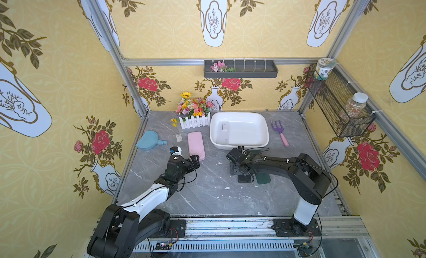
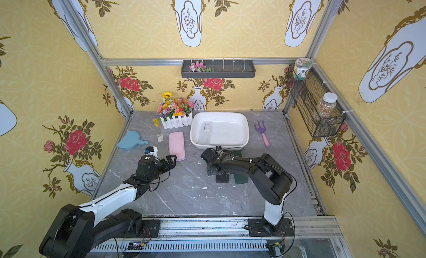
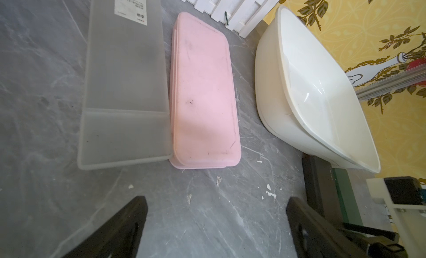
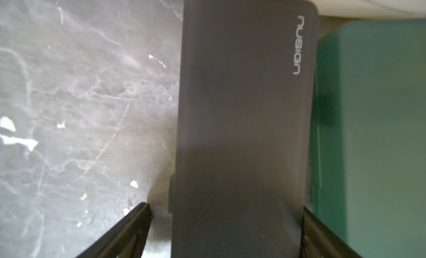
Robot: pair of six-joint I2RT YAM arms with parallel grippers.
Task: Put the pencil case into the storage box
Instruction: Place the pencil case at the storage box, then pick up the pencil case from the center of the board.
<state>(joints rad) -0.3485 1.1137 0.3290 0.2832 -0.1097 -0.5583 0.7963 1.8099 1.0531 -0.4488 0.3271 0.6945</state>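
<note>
Straddles with the right pincer (image 4: 224, 207), jaws apart and unclamped, the middle of the dark grey pencil case (image 4: 244, 95), flat on the desk (image 4: 80, 83), long axis running straight ahead to the storage box (image 1: 221, 145) just beyond.

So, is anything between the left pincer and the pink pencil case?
No. The open left pincer faces the pink pencil case across bare table; the frosted case just lies beside it.

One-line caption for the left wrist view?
Open left gripper faces the pink pencil case, between a frosted case and the storage box.
</note>
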